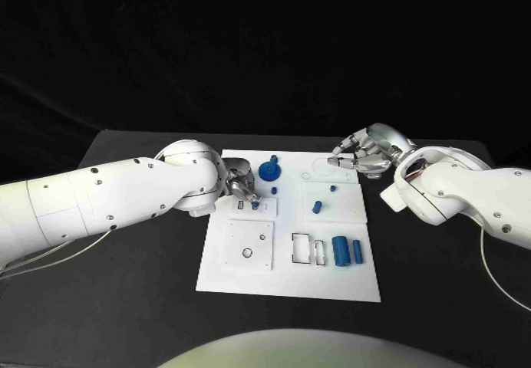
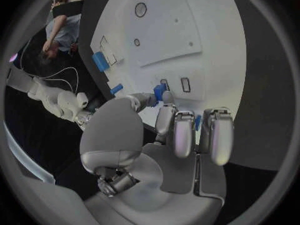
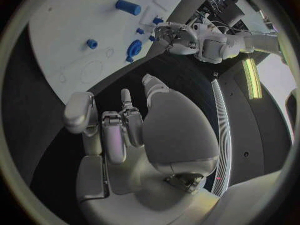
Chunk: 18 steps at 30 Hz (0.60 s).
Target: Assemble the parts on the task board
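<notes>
Evidently, a small blue part is pinched between the fingers of the left hand and is held low over the task board, just beside a small rectangular slot near the board's left edge; whether the part has already entered a slot cannot be told. The right hand is seen at the board's far right corner, its fingers curled in with nothing between them.

As a judgement, the task is taken to be in an early or middle stage. A blue gear stands at the board's far edge and a small blue peg near the board's middle, though their seating cannot be confirmed. Two blue cylinders lie loose at the board's near right, beside an open rectangular recess, and the round outline near the right hand is unfilled. Several placements are therefore judged to remain.
</notes>
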Each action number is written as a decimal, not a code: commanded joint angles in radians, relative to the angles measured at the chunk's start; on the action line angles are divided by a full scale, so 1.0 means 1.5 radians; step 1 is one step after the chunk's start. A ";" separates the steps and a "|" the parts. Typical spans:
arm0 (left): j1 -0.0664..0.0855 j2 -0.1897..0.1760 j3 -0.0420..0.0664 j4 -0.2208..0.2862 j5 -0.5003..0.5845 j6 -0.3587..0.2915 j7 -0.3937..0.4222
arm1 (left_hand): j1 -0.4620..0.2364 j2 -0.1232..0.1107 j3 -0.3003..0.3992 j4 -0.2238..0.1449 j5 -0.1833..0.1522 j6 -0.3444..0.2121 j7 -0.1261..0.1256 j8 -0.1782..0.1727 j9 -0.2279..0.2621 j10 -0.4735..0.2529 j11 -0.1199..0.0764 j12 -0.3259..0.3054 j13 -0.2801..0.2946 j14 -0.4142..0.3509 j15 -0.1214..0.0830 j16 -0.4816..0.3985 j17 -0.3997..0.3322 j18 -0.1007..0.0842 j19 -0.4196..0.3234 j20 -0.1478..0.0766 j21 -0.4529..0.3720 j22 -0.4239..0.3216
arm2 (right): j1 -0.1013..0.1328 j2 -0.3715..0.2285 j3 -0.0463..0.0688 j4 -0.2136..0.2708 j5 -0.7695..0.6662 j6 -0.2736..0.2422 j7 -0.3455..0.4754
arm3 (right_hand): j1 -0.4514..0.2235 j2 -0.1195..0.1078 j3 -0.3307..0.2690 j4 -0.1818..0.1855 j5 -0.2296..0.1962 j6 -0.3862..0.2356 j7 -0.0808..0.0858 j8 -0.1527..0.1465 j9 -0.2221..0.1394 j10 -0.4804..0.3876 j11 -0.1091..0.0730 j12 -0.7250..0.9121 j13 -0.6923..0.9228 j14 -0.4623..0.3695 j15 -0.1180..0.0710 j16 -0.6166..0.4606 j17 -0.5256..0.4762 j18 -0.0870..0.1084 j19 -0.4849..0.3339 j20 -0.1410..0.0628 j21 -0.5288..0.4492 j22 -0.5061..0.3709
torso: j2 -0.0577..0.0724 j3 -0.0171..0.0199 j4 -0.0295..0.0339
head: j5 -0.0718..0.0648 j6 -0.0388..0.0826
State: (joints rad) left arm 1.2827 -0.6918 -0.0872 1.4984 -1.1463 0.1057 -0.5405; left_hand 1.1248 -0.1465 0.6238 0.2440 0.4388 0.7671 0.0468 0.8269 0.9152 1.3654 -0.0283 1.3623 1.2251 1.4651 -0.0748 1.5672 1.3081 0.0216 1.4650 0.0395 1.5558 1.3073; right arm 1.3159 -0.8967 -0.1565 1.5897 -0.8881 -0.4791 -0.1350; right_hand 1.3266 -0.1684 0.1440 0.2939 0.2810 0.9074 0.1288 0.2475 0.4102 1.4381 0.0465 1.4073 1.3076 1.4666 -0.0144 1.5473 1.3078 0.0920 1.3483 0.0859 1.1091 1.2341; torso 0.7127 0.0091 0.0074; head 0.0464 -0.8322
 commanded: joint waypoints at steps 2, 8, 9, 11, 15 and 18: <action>-0.002 0.001 -0.001 0.001 -0.004 0.032 -0.004 | 0.005 0.003 0.136 -0.128 0.002 0.005 0.000 0.002 -0.001 0.005 -0.001 0.000 0.000 0.070 -0.006 0.002 0.175 -0.011 0.063 -0.006 0.003 0.166 | -0.001 0.001 0.000 0.000 -0.006 0.007 0.003 | -0.007 -0.003 0.004 -0.001 0.003 -0.004 -0.003 0.003 0.001 -0.002 -0.001 -0.003 0.053 0.057 -0.007 -0.002 0.126 0.011 -0.003 -0.002 -0.004 -0.001 | 0.000 -0.0005 -0.0007 | 0.000 -0.002; -0.002 0.000 -0.001 0.005 -0.001 0.034 -0.006 | 0.005 0.001 0.137 -0.129 0.004 0.006 0.000 0.002 -0.001 0.006 -0.001 0.000 0.000 0.070 -0.006 0.002 0.175 -0.012 0.063 -0.007 0.003 0.166 | -0.001 0.001 0.000 -0.001 -0.005 0.007 0.004 | -0.007 -0.003 0.004 -0.001 0.003 -0.004 -0.003 0.003 0.001 -0.002 -0.001 -0.003 0.053 0.057 -0.007 -0.002 0.126 0.011 -0.003 -0.002 -0.004 -0.001 | 0.000 -0.0003 0.0001 | -0.001 -0.003; -0.002 0.000 -0.001 0.005 0.000 0.033 -0.006 | 0.004 0.001 0.138 -0.129 0.006 0.007 0.000 0.002 -0.001 0.006 -0.001 0.000 0.000 0.070 -0.006 0.002 0.175 -0.012 0.063 -0.007 0.004 0.166 | -0.001 0.002 0.000 -0.001 -0.005 0.007 0.004 | -0.007 -0.003 0.004 -0.001 0.003 -0.004 -0.003 0.003 0.001 -0.002 -0.001 -0.003 0.053 0.057 -0.007 -0.002 0.126 0.011 -0.003 -0.002 -0.004 -0.001 | 0.000 -0.0001 0.0004 | -0.001 -0.003; -0.002 -0.001 -0.001 0.006 0.000 0.033 -0.007 | 0.004 0.001 0.138 -0.129 0.006 0.007 0.000 0.002 -0.001 0.006 -0.001 0.000 0.000 0.070 -0.006 0.002 0.175 -0.012 0.063 -0.007 0.004 0.166 | -0.002 0.002 0.000 -0.001 -0.005 0.007 0.004 | -0.007 -0.003 0.004 -0.001 0.003 -0.004 -0.003 0.003 0.001 -0.002 -0.001 -0.003 0.053 0.057 -0.007 -0.002 0.126 0.011 -0.003 -0.002 -0.004 -0.001 | 0.000 0.0001 0.0004 | -0.001 -0.002; -0.002 -0.001 -0.001 0.006 0.001 0.033 -0.008 | 0.004 0.001 0.138 -0.129 0.006 0.007 0.000 0.002 -0.001 0.006 -0.001 0.000 0.000 0.070 -0.006 0.002 0.175 -0.012 0.063 -0.007 0.004 0.166 | -0.003 0.003 0.000 -0.002 -0.005 0.008 0.005 | -0.007 -0.003 0.004 -0.001 0.003 -0.004 -0.003 0.003 0.001 -0.002 -0.001 -0.003 0.053 0.057 -0.007 -0.002 0.126 0.011 -0.003 -0.002 -0.004 -0.001 | 0.000 0.0001 0.0003 | -0.001 -0.003; -0.002 -0.001 -0.001 0.005 0.001 0.034 -0.010 | 0.004 0.001 0.138 -0.129 0.006 0.007 0.000 0.002 -0.001 0.006 -0.001 0.000 0.000 0.070 -0.006 0.002 0.175 -0.012 0.063 -0.007 0.004 0.166 | -0.003 0.003 0.000 -0.002 -0.005 0.008 0.005 | -0.007 -0.003 0.004 -0.001 0.003 -0.004 -0.003 0.003 0.001 -0.002 -0.001 -0.003 0.053 0.057 -0.007 -0.002 0.126 0.011 -0.003 -0.002 -0.004 -0.001 | 0.000 0.0000 0.0001 | 0.000 -0.005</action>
State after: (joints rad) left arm 1.2814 -0.6953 -0.0883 1.5038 -1.1469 0.1318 -0.5499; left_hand 1.1251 -0.1463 0.6280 0.2482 0.4449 0.7741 0.0467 0.8262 0.9123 1.3692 -0.0321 1.3623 1.2252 1.4651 -0.0748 1.5672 1.3079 0.0216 1.4688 0.0358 1.5557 1.3073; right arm 1.3125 -0.8928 -0.1565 1.5867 -0.8877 -0.4789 -0.1341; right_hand 1.3266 -0.1685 0.1440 0.2939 0.2810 0.9074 0.1288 0.2475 0.4110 1.4381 0.0465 1.4073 1.3075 1.4666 -0.0144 1.5473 1.3076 0.0920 1.3482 0.0860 1.1091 1.2342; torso 0.7123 0.0091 0.0076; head 0.0444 -0.8374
